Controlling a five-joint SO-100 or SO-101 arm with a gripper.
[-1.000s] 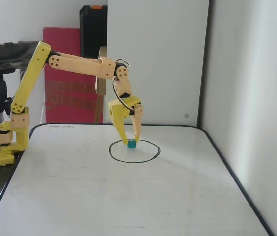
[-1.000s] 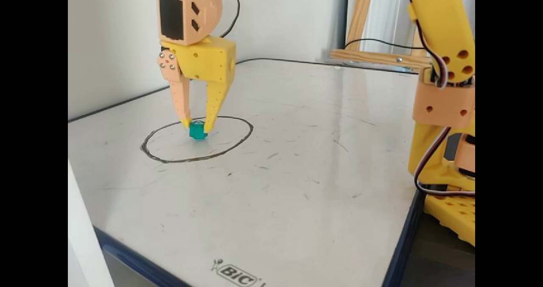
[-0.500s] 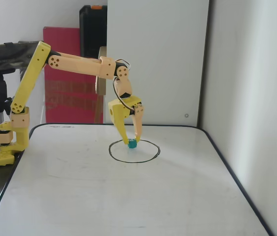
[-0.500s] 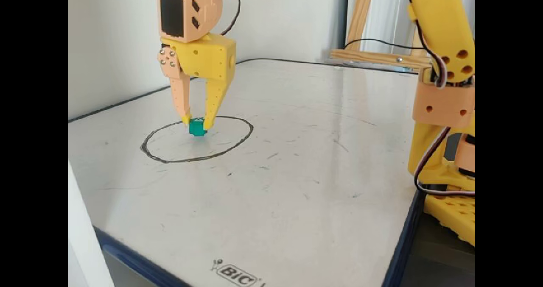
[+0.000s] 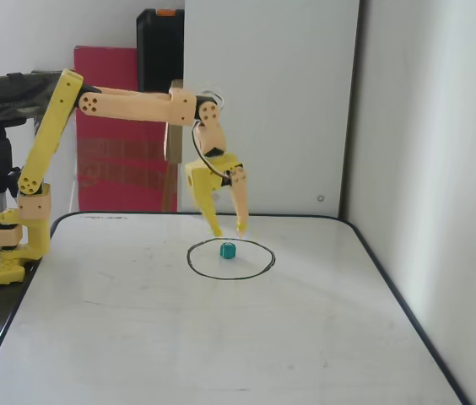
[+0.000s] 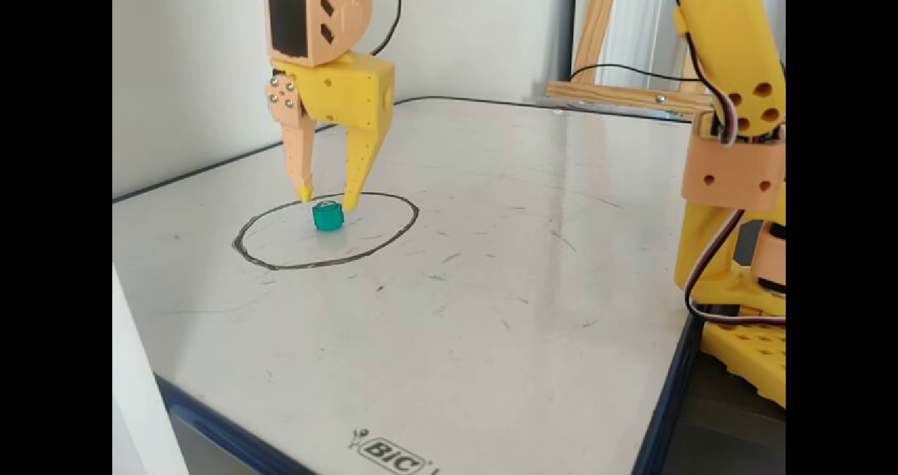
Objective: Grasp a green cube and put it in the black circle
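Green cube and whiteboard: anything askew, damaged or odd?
Nothing stands out. The green cube sits flat inside the black circle, and the open gripper hangs just above it. The whiteboard carries only faint scuffs.

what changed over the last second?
The gripper let go of the green cube, opened and rose slightly. The cube now rests free inside the black circle, fingertips above it. Circle and whiteboard unchanged.

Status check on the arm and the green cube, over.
Gripper open, empty, just above the green cube. Cube resting on the whiteboard inside the black circle, clear of the line. Nothing in the way.
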